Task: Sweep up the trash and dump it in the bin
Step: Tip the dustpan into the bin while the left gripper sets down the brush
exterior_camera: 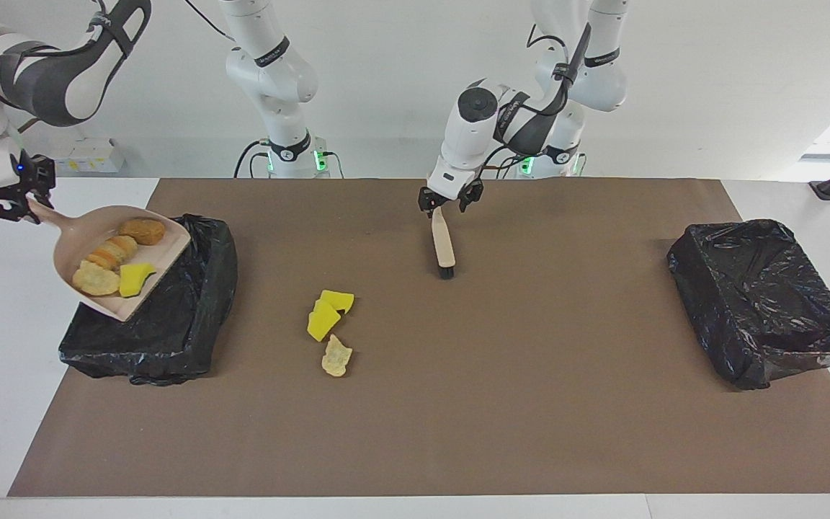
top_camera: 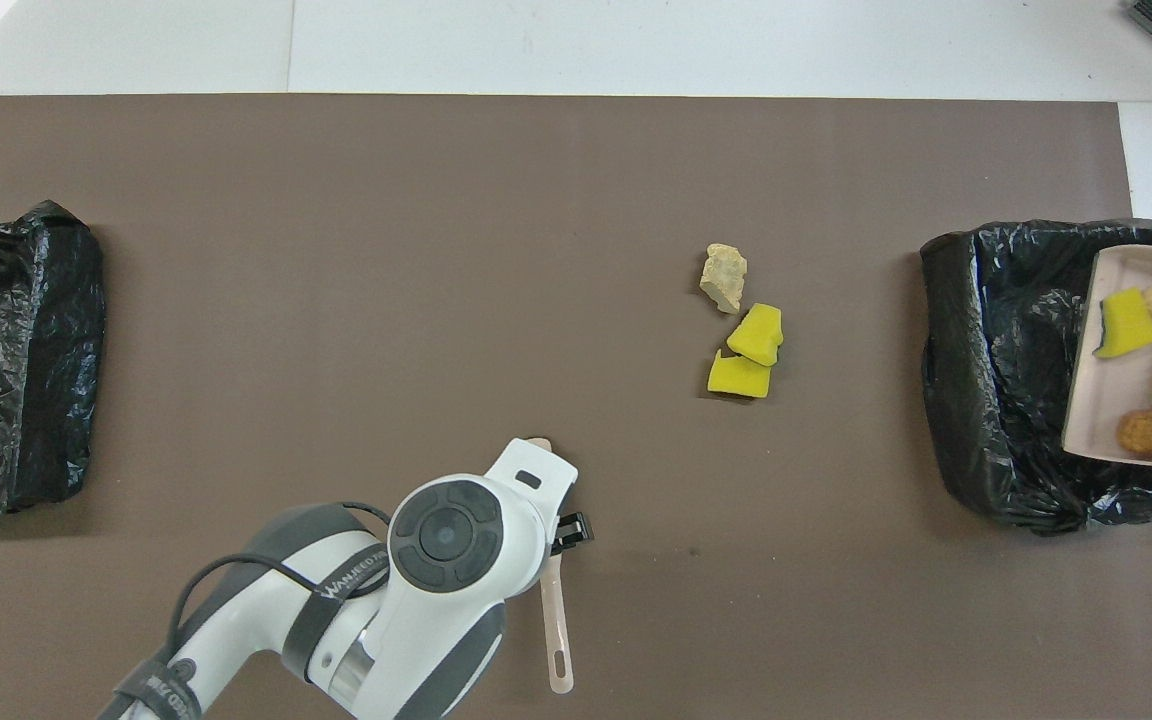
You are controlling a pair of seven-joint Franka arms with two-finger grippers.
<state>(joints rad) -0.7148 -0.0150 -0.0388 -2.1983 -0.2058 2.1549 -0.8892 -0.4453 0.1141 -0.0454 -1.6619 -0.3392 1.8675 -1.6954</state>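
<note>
Evidently the right gripper (exterior_camera: 10, 207) clamps the dustpan (exterior_camera: 121, 268) handle, holding its rolls and sponge over the bin (exterior_camera: 170, 324) for tipping; three pieces of trash (exterior_camera: 330, 324) lie on the mat, while the left gripper (exterior_camera: 449, 204) lifts away, opened, above the brush (exterior_camera: 444, 245) handle.

Glossy crinkled plastic bin liner (exterior_camera: 170, 317) – matt brown table cover (exterior_camera: 501, 404).
</note>
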